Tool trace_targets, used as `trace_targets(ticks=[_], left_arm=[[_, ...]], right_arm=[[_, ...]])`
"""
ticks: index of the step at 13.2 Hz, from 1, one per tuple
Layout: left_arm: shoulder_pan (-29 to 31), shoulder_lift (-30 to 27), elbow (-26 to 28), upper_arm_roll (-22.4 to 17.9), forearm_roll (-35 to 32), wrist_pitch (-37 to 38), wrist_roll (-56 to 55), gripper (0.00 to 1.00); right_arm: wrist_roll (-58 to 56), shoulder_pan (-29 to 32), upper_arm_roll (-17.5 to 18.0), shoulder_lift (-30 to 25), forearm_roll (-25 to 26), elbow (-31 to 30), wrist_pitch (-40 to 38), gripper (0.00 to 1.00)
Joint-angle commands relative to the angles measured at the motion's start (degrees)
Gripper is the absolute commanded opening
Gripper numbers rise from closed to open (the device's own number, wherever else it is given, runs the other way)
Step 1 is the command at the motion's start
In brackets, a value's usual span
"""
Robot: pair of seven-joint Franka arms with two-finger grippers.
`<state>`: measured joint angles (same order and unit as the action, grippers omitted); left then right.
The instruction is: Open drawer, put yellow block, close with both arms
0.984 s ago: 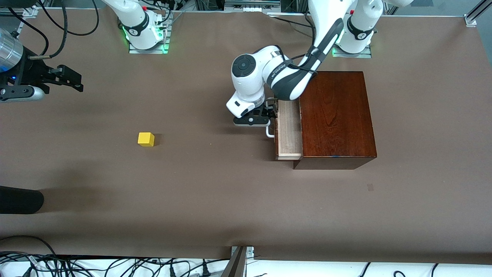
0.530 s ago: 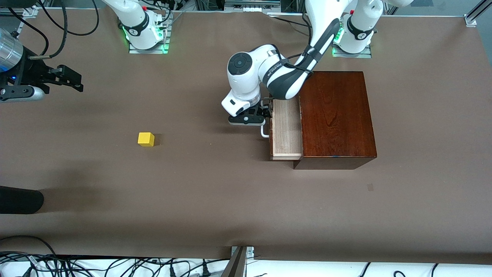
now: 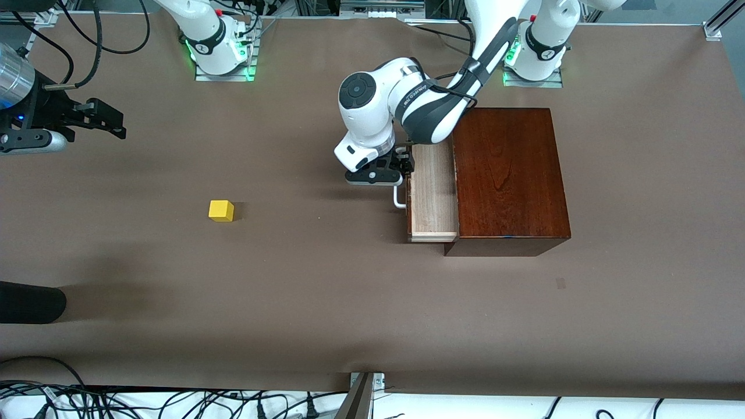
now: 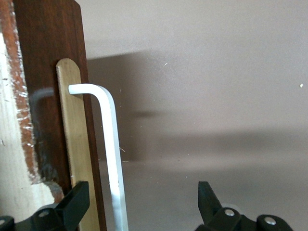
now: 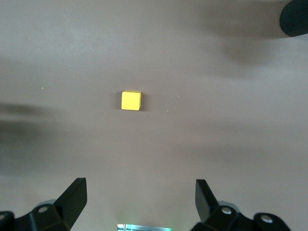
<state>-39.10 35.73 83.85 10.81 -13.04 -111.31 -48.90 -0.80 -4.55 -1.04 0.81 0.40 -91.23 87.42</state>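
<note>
Just beside left gripper (image 3: 401, 174): drawer handle (image 3: 398, 199).

The pale-wood drawer (image 3: 432, 195) stands partly pulled out of the mahogany box (image 3: 507, 174), its white loop handle (image 3: 398, 198) showing. The yellow block (image 3: 221, 210) sits on the table, well apart toward the right arm's end.

Arms: two white jointed robot arms, left arm (image 3: 407, 105) with dark grey panels and a round dark joint cap.
Bases: green-lit.
Grippers: black two-finger left gripper (image 4: 139, 204) and right gripper (image 5: 139, 202), silver screws.
Cables: black.
</note>
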Motion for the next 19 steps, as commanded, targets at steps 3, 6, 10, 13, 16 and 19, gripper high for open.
trace_targets(ticks=[3,6,10,13,16,19], left_arm=[[1.04,-1.45,-8.50,-0.96,0.03,12.06,8.55,1.00],[3.41,-2.94,-10.90,-0.79,1.08,15.33,10.67,1.00],[9.64,-7.77,-10.90,-0.35,1.17,20.68,22.15,1.00],[15.79,-12.25,-10.90,-0.43,1.17,24.91,23.77,1.00],[22.55,-15.86,-10.90,-0.17,1.17,25.00,25.16,1.00],[29.32,-20.33,-10.90,-0.52,6.16,26.40,31.75,1.00]], right_arm=[[0.00,0.42,0.16,0.69,0.04,1.67,-0.50,1.00],[0.00,0.42,0.16,0.69,0.04,1.75,-0.50,1.00],[-0.26,0.33,0.25,0.86,-0.48,1.67,1.50,1.00],[-0.70,0.42,0.16,4.63,-0.93,1.49,3.63,1.00],[-1.05,0.07,0.34,10.94,1.78,1.67,3.37,1.00],[-0.09,-1.24,0.78,13.86,1.36,-0.51,6.59,1.00]])
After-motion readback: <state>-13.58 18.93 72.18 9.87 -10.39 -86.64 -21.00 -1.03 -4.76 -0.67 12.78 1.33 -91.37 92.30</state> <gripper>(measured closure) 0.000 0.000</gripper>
